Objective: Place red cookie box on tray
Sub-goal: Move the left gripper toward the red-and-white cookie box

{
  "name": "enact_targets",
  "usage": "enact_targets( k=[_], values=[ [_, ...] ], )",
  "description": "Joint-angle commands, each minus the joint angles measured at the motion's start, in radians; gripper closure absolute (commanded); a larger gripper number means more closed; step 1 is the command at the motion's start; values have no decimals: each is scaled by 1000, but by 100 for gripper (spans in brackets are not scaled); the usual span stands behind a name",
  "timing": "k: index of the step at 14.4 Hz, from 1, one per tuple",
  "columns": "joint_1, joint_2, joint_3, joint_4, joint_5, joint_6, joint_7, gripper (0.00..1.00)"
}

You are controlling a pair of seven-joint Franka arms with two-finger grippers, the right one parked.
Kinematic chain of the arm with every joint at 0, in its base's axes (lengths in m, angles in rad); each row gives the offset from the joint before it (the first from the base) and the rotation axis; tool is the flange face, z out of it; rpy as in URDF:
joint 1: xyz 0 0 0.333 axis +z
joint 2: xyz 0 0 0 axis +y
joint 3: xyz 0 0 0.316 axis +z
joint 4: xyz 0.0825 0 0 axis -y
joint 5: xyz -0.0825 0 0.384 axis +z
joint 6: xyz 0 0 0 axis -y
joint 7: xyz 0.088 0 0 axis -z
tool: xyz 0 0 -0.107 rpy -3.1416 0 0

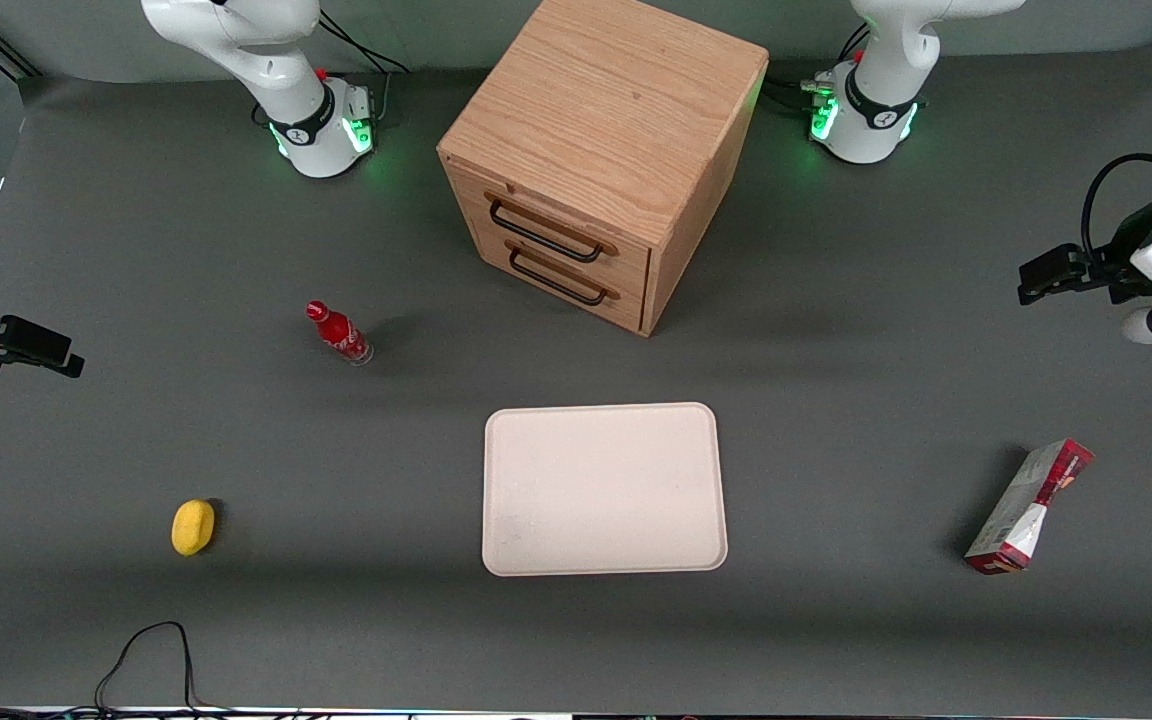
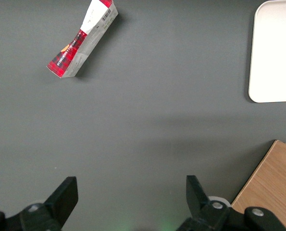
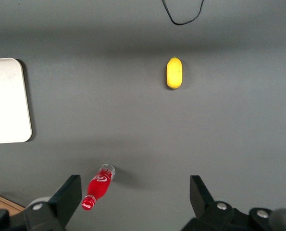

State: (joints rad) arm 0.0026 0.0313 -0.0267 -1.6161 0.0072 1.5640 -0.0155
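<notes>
Red cookie box (image 1: 1029, 506) (image 2: 82, 39): thin, flat, red-edged with pale grey-white printed faces, standing on a long edge on dark grey matte table (image 1: 836, 620), well apart from tray (image 1: 604, 489) (image 2: 274, 50) toward the working arm's end. Long axis diagonal, one end nearer the front camera than the other. Gripper (image 1: 1036, 282) (image 2: 128, 199) raised above the table, farther from the front camera than the box, spread wide, holding nothing
</notes>
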Motion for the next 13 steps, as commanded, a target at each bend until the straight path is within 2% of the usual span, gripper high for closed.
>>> enact_targets(
  k=[1, 7, 13],
  values=[
    [-10, 2, 10, 18, -10, -25, 22, 0],
    [8, 59, 17, 54, -9, -6, 69, 0],
    [131, 329, 16, 355, -4, -4, 129, 0]
  ],
)
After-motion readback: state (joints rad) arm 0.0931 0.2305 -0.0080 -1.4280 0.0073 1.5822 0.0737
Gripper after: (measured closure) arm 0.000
